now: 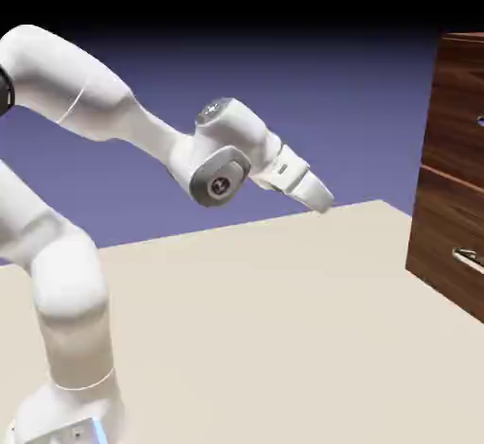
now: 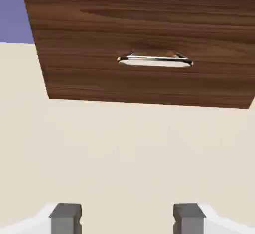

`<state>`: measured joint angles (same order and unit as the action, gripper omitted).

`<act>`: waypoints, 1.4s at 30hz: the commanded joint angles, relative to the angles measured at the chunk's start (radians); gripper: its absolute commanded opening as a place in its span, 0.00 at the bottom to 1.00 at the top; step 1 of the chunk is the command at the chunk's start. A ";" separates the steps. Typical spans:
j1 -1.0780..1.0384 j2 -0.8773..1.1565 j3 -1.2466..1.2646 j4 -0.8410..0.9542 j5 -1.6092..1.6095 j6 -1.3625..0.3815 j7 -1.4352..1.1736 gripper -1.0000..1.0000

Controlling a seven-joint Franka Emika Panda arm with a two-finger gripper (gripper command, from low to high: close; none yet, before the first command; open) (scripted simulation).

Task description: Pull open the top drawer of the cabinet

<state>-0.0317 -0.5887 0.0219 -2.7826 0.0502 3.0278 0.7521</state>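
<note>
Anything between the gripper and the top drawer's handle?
Nothing visible: the gripper hangs open over bare tabletop, with only open air showing between it and the top drawer's handle.

The cabinet (image 1: 449, 168) stands on a beige surface (image 1: 274, 319).

The glossy white, smoothly rounded robot arm (image 1: 71, 277) has thick tubular segments with thin seam lines around them. A black ring (image 1: 6, 89) shows at the picture's left edge. Near the wrist sits a round grey joint cap (image 1: 220, 185) with a dark centre, and a second grey disc (image 1: 214, 110) with small markings lies above it. The white base (image 1: 71, 418) carries a pale blue glowing strip (image 1: 99, 432). Two blocky grey fingertips (image 2: 66, 219) have darker, bevelled tops.
</note>
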 commanded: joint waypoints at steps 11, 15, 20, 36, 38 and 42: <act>-0.399 -0.170 0.200 0.250 0.458 -0.084 0.101 0.50; -0.544 -0.232 0.273 0.340 0.624 -0.114 0.138 0.50; -0.725 -0.310 0.363 0.454 0.833 -0.153 0.183 0.50; -1.305 -0.558 0.654 0.817 1.499 -0.275 0.330 0.50; -1.377 -0.589 0.690 0.862 1.582 -0.290 0.348 0.50; -1.522 -0.651 0.763 0.953 1.748 -0.320 0.385 0.50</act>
<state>-1.5538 -1.2392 0.7849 -1.8296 1.7984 2.7074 1.1371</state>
